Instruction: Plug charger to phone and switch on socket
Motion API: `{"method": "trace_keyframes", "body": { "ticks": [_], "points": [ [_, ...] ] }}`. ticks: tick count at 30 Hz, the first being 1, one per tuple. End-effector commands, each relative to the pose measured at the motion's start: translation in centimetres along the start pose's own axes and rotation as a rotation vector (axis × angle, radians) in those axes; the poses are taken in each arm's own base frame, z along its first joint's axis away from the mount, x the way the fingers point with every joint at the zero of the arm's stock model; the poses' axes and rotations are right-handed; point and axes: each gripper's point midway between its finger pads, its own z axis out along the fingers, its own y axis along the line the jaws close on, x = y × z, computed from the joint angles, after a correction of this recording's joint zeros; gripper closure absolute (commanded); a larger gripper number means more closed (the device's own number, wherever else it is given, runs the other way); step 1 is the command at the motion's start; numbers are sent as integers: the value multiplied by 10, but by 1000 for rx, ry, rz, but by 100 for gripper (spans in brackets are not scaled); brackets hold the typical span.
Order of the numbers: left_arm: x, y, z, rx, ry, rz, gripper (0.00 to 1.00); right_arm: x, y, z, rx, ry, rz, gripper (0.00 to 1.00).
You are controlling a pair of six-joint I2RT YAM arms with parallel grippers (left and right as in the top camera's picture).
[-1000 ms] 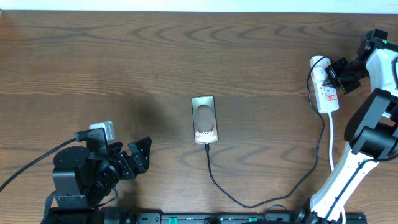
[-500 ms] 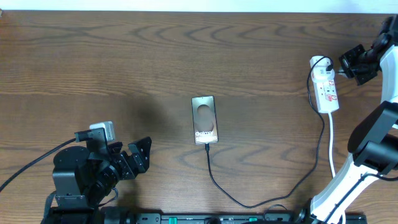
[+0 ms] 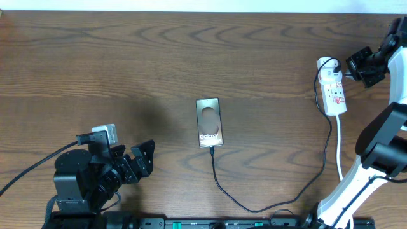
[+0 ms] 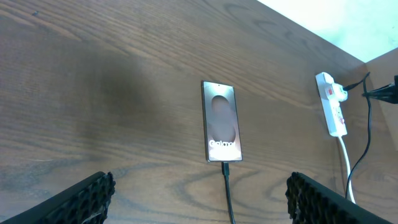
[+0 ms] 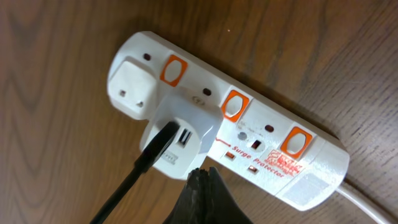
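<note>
Orange switches (image 5: 232,104) are set along the socket (image 5: 273,155) at the tabletop's (image 3: 127,57) right. The one by the adapter (image 5: 180,134) should be pressed squarely with the closed right gripper (image 5: 202,190). The left gripper (image 3: 143,160) is held open, empty.

The left pincer (image 4: 199,186) has its fingers spread wide. Only the table (image 4: 93,93) and the black cable (image 4: 227,193) lie below the gap. The cable runs forward along the wood to the phone (image 4: 221,121), which lies flat straight ahead. Bare wood on either side of the phone gives passage. Far ahead to the right lie the power strip (image 4: 333,106) and its white cord (image 4: 345,165).

The right pincer (image 5: 200,175) has its fingers pressed together, with the tip near the strip. Directly ahead stands a white adapter (image 5: 180,134), and the cable leaves it toward the near left. A white plug (image 5: 132,87) sits beyond it to the left. The orange switches (image 5: 233,104) are exposed from above.
</note>
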Motion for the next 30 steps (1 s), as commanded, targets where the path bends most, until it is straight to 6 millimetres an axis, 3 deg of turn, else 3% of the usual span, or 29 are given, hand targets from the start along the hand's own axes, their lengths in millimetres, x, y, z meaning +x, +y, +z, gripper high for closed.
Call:
{"method": "trace_keyframes", "body": {
  "ticks": [1, 9, 14, 19, 25, 30],
  "points": [
    [0, 2, 0, -9, -4, 6, 10, 2, -9, 25, 43, 36, 19, 99],
    [0, 2, 0, -9, -4, 7, 10, 13, -24, 69, 104, 116, 37, 99],
    [0, 2, 0, -9, -4, 6, 10, 17, -22, 77, 106, 124, 11, 99],
    [0, 2, 0, -9, -4, 6, 10, 14, -12, 64, 69, 106, -7, 99],
    [0, 2, 0, -9, -4, 6, 10, -5, 3, 14, -7, 5, -8, 99],
    [0, 2, 0, -9, -4, 6, 10, -8, 4, 7, -15, -8, 1, 99]
  ]
}}
